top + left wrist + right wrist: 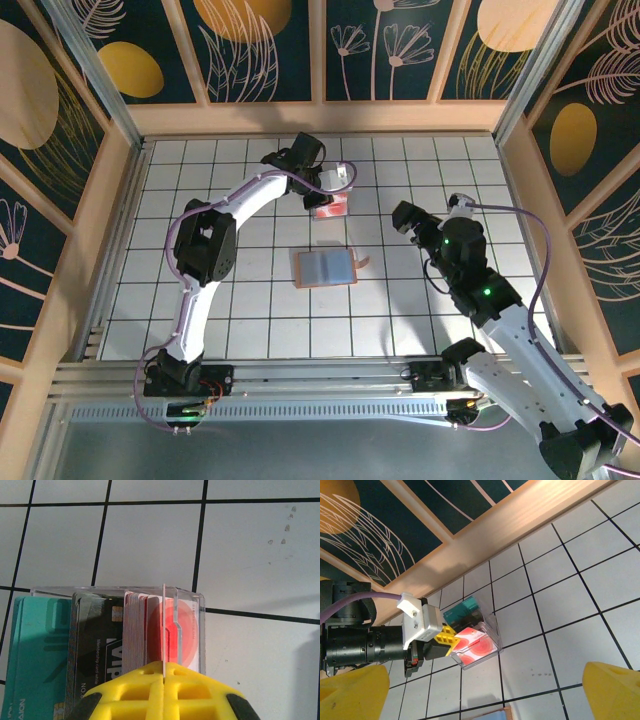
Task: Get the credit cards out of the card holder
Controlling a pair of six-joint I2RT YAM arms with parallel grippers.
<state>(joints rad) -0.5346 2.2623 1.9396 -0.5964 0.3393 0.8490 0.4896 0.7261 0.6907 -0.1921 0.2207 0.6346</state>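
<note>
The card holder (326, 267) lies open at the table's middle, blue-grey inside, tan rim, its strap tab (363, 263) to the right; its corner (509, 713) shows in the right wrist view. My left gripper (324, 194) (164, 672) (451, 641) is shut on a pale pink-white card with a red circle (164, 625) (479, 641), held edge-on at a clear plastic box (332, 208) (200, 605). The box holds teal-green cards (35, 650) (462, 609), black cards (97, 640) and more red-circle cards (187, 625). My right gripper (404, 215) (485, 687) hovers open to the right, with nothing between its fingers.
A wooden wall (320, 118) runs along the far edge just behind the clear box. Side walls (85, 230) close the white grid table (250, 320) left and right. The left arm's links (205, 240) arch over the left half.
</note>
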